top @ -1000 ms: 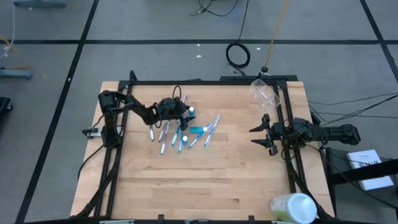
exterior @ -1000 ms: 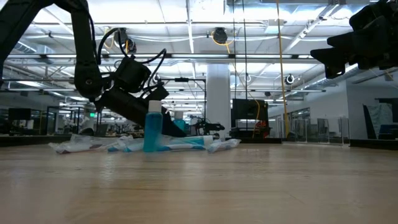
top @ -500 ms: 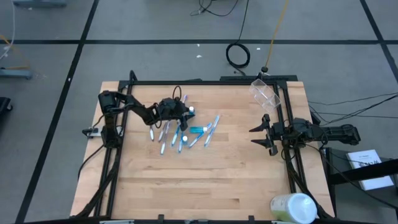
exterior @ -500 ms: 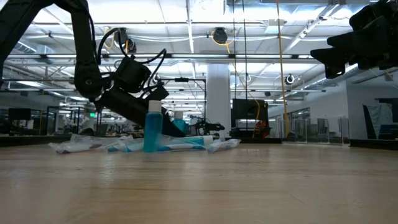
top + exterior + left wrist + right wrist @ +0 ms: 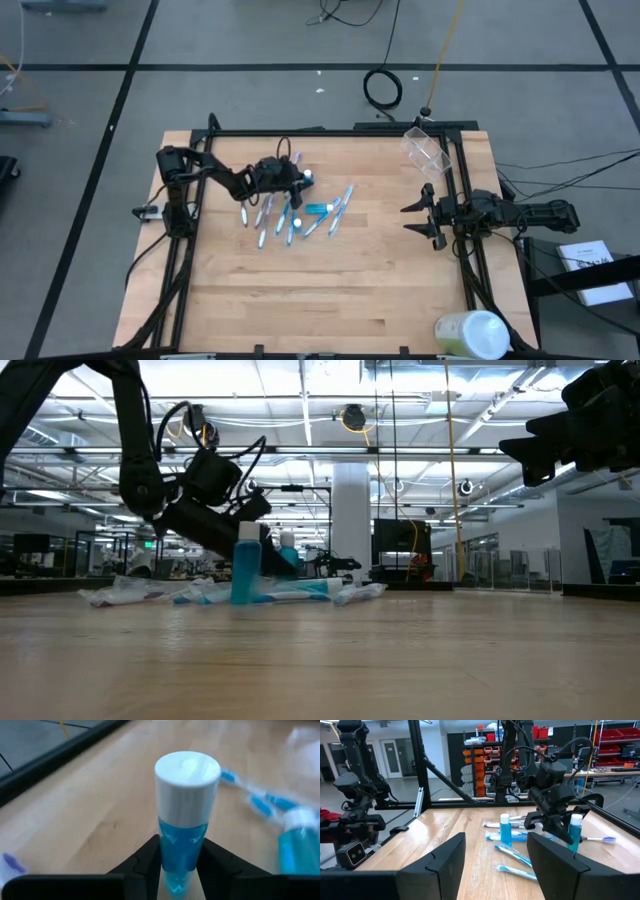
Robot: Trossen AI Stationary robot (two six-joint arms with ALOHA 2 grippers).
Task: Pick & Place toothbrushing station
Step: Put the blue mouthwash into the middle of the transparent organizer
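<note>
Several blue, white and purple toothbrushes (image 5: 268, 215) and teal tubes lie in a loose heap left of the table's middle. One white-capped teal tube (image 5: 247, 565) stands upright on its base in the heap. My left gripper (image 5: 296, 181) is shut on a second white-capped teal tube (image 5: 186, 805) at the heap's far edge. The clear plastic cup (image 5: 425, 150) stands at the far right corner. My right gripper (image 5: 415, 212) hovers open at the right edge, holding nothing. My left gripper pinches the tube's teal body (image 5: 172, 845) just below the white cap (image 5: 187, 769), one finger (image 5: 147, 857) on each side. The fingers come nearly level from the table's left, slanting slightly down, and lie across the tube. The tube stands upright; whether its base touches the table I cannot tell.
A large pale green-and-white round container (image 5: 472, 335) sits at the near right corner. A black frame (image 5: 330, 131) runs along the table's far and side edges. The near half of the wooden table (image 5: 320, 300) is bare.
In the low view the tube at my left gripper now stands a little higher, its white cap showing beside the near standing tube. Both arms have stayed in place.
</note>
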